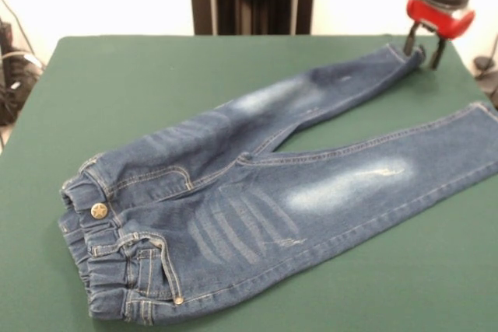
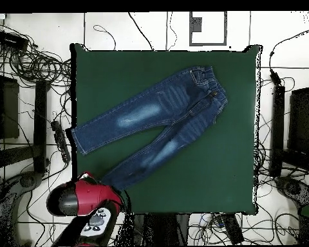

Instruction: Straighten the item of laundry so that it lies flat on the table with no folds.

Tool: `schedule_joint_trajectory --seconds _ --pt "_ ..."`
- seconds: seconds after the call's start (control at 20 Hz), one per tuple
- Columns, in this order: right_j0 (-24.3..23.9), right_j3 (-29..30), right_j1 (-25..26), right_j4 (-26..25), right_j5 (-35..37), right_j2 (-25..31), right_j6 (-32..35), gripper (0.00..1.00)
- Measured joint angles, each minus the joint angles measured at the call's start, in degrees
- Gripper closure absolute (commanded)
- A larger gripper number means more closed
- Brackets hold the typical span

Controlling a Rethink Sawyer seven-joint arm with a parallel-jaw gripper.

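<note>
Front view gives you one pair of jeans [image 1: 257, 192] on one green table [image 1: 156, 75], waistband near-left, both legs spread toward the right. One gripper [image 1: 425, 48]: red body, two black fingers parted, straddling the hem of the far leg at the table's far-right corner. The fingertips don't pinch the denim.

Tangled black cables [image 2: 35, 61] lie around the floor [image 2: 150, 26].
</note>
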Motion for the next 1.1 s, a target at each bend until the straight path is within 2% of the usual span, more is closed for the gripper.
schedule_joint_trajectory --seconds 0.15,0.2,0.4,0.75,1.1 --pt "-2.89 0.02 -4.24 -0.88 0.39 0.92 0.00 0.00" --pt "-5.20 -0.01 -7.93 -1.59 0.57 1.33 0.00 0.00" --pt "-6.82 -0.84 -11.35 -1.86 0.59 1.50 0.00 0.00" --pt "-6.31 -5.98 -14.70 -1.91 0.61 1.60 0.00 0.00" --pt "-6.83 -8.25 -16.09 -1.93 0.62 2.01 0.00 0.00"
